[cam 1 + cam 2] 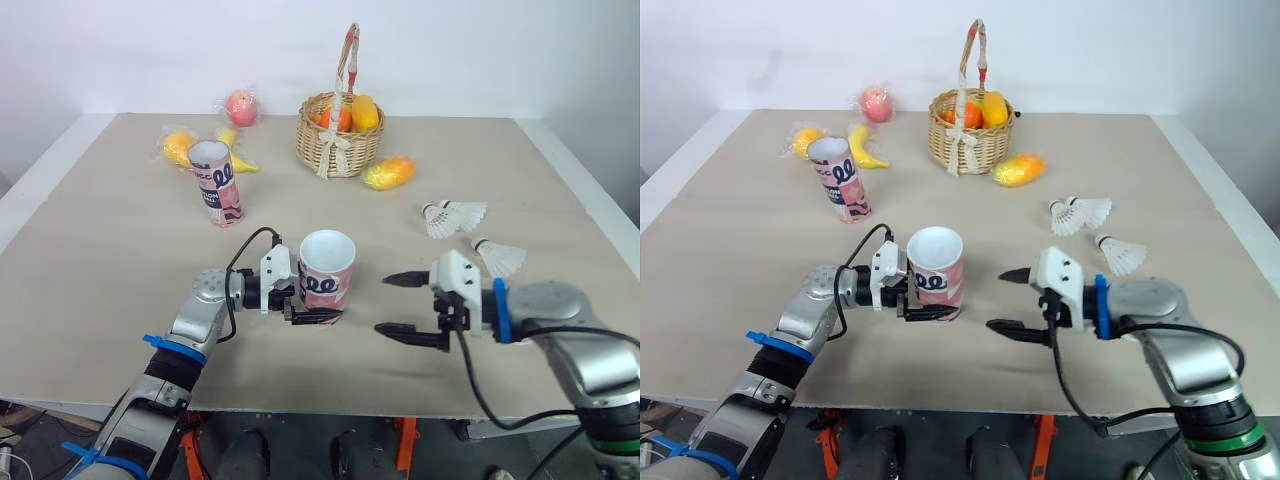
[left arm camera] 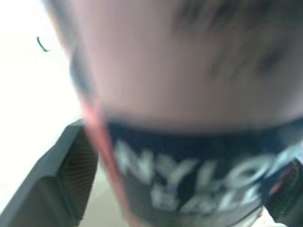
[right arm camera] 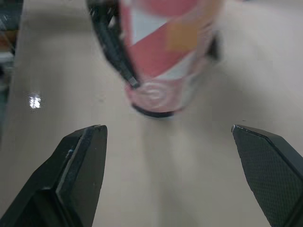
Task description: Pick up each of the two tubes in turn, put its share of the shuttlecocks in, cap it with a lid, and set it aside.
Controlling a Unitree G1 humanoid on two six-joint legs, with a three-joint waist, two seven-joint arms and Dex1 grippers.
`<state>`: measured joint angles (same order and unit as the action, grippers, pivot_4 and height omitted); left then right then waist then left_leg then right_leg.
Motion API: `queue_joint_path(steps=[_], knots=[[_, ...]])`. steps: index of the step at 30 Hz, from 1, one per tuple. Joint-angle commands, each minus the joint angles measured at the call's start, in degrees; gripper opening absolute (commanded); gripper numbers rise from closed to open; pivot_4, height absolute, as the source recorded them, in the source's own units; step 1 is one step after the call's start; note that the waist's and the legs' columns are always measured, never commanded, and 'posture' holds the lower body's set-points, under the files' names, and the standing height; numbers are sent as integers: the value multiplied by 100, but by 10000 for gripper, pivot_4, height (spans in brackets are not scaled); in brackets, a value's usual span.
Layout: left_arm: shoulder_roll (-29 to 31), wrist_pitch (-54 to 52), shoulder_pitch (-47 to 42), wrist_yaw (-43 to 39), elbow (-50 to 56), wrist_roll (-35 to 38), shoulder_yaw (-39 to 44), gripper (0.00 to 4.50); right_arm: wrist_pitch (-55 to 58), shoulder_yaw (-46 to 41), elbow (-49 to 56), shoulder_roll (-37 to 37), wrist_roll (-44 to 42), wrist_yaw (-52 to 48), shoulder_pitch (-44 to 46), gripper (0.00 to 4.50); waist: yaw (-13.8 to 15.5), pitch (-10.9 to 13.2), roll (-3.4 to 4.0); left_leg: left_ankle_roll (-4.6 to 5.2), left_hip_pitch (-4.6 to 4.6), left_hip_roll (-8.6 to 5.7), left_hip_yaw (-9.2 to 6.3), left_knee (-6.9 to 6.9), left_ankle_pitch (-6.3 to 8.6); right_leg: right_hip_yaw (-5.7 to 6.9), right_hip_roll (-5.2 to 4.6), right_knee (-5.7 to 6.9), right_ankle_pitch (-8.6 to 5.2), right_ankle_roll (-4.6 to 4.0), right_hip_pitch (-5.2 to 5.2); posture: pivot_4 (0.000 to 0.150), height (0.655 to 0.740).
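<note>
Left eye view had my left gripper (image 1: 318, 308) clamped on the upright tube (image 1: 327, 268), right gripper (image 1: 382, 304) wide open, empty, nearer the shuttlecocks (image 1: 455, 216) off around its 2 o'clock.

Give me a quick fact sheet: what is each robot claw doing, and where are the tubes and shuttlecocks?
Left gripper: closed around the near tube, low on its body
Right gripper: open, empty, beside that tube
Near tube: open top
Far tube: standing apart on the table, open top
Shuttlecocks: two, lying on the table at the robot's right
Behind: basket holding fruit
</note>
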<state>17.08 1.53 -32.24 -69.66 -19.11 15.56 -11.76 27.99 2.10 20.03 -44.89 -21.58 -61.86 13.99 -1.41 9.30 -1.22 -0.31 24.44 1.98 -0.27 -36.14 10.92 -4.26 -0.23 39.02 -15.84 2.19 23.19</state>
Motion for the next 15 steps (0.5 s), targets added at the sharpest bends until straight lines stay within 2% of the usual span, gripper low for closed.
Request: queue_joint_path(steps=[1, 11, 15], knots=[[412, -148, 209, -282, 508, 189, 176, 44259, -83, 46, 34, 42, -70, -28, 44, 45000, -2, 3, -5, 0, 0, 1, -2, -1, 0, 2, 1, 0, 0, 0, -1, 1500, 7400], [1762, -1076, 1321, -265, 2227, 812, 887, 44259, -456, 770, -742, 668, 226, -70, 750, 45000, -43, 21, -18, -2, 0, 19, 0, -4, -1, 5, 7, 1, 2, -10, 0, 1500, 7400], [2279, -1872, 1941, -141, 2972, 1508, 1551, 44259, -613, 1000, -1095, 1019, 409, 33, 1051, 45000, -46, 26, -18, -3, 0, 27, -2, -3, -1, 9, 9, 1, 0, -14, 1, 1500, 7400]])
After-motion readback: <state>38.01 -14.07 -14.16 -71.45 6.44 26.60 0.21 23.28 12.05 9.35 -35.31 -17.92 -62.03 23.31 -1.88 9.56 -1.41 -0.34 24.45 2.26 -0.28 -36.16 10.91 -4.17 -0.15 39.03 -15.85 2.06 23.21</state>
